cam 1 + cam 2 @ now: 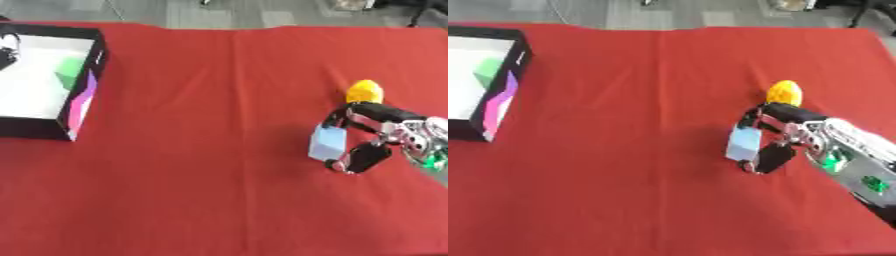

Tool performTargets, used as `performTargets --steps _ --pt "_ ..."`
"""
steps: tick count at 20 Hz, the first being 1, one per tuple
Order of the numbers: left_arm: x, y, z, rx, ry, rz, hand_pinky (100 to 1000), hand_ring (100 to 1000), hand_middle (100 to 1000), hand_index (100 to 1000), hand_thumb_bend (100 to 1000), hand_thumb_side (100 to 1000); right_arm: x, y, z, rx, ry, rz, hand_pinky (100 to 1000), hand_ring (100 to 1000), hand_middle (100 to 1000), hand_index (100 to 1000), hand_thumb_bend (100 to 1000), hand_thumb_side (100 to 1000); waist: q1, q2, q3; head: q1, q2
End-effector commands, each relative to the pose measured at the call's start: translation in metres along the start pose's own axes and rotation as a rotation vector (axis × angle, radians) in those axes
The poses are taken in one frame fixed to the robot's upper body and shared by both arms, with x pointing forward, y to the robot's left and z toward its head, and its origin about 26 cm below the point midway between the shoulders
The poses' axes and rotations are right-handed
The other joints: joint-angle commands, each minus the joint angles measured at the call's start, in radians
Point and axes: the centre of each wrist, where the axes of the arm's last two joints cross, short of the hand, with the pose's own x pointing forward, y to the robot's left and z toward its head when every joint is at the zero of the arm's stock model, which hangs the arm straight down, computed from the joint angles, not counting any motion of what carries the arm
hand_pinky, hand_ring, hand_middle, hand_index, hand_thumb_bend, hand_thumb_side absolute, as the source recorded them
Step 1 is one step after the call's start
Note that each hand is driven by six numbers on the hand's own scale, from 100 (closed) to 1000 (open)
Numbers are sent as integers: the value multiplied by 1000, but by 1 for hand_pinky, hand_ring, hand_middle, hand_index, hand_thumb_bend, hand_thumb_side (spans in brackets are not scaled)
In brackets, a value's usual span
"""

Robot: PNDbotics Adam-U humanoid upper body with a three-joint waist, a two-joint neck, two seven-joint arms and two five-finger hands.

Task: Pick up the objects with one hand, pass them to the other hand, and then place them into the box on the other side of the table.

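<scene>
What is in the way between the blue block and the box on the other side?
Nothing visible. The right hand is curled round the light blue block, and only bare red tablecloth lies between it and the box. The yellow object sits behind the hand, off that path.

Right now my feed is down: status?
Right hand closed around pale blue block on table. Left hand partly in sight at far left. Yellow object just behind. Path to box open.

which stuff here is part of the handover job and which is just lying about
Job:
right hand, fingers curled round the pale blue block
yellow object just beyond it
box at far left, green thing inside

Lying about:
red cloth only
</scene>
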Motion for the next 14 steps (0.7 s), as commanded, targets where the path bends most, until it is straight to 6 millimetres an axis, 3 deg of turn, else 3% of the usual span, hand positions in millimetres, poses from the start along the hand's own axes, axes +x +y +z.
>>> performTargets --steps 1,14 --pt "-2 15 -4 30 2 -5 825 732 713 765 166 696 -2 -11 9 -56 -1 2 856 809 762 824 471 241 17 1 -4 1 -2" --pt "-7 11 -5 19 22 -11 827 734 715 763 163 701 -6 -10 9 -100 18 -28 857 815 768 849 514 298 18 3 -4 -6 -2"
